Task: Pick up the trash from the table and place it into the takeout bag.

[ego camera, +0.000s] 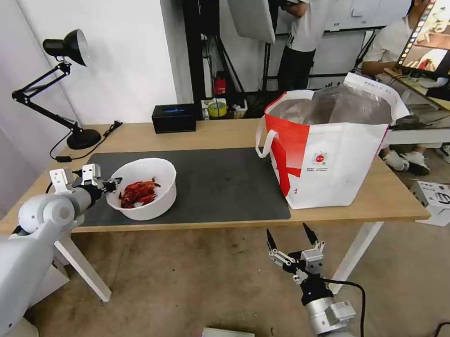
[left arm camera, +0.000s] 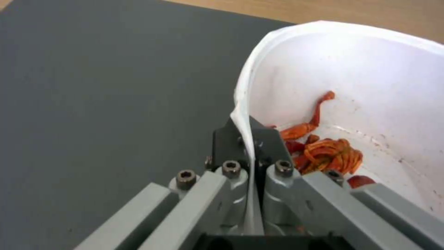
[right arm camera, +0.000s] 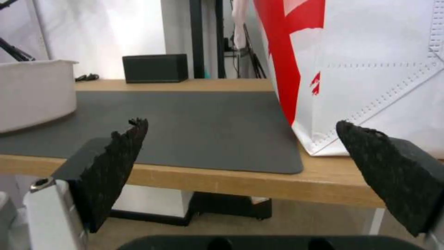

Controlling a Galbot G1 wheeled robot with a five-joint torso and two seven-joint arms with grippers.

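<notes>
A white bowl holding red crayfish shells rests on the dark grey mat at the table's left. My left gripper is shut on the bowl's left rim; in the left wrist view its fingers pinch the thin white wall, shells just inside. The takeout bag, white and red with foil lining, stands open on the table's right. My right gripper is held open in front of the table's front edge, a little above table-top height, nothing between its pads.
A black tissue box sits at the table's back, a black desk lamp at the back left with its cable trailing. People, a monitor and stands are behind the table. A small white device lies on the floor at right.
</notes>
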